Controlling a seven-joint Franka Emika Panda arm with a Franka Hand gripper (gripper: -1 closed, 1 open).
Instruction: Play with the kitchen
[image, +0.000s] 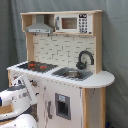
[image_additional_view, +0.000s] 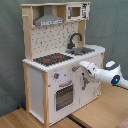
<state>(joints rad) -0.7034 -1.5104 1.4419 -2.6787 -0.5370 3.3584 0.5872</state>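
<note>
While the kitchen (image: 60, 65) (image_additional_view: 60, 60) stands against a grey curtain (image: 115, 50) in both exterior views, its hob (image_additional_view: 52, 59) lies left of the sink (image_additional_view: 82, 50) in the second exterior view. The gripper (image_additional_view: 78, 68) is just in front of the front panel near the knobs (image_additional_view: 64, 76); I cannot tell its grip.

White jointed robot arm (image_additional_view: 102, 74): extended roughly level in the second exterior view. Gripper (image_additional_view: 76, 69): at the arm's tip; finger state indiscernible.

A grey-green curtain (image_additional_view: 112, 25) hangs as backdrop in both exterior views. In the second exterior view, a light wooden worktop (image_additional_view: 107, 112) lies below, a seam crossing it.
</note>
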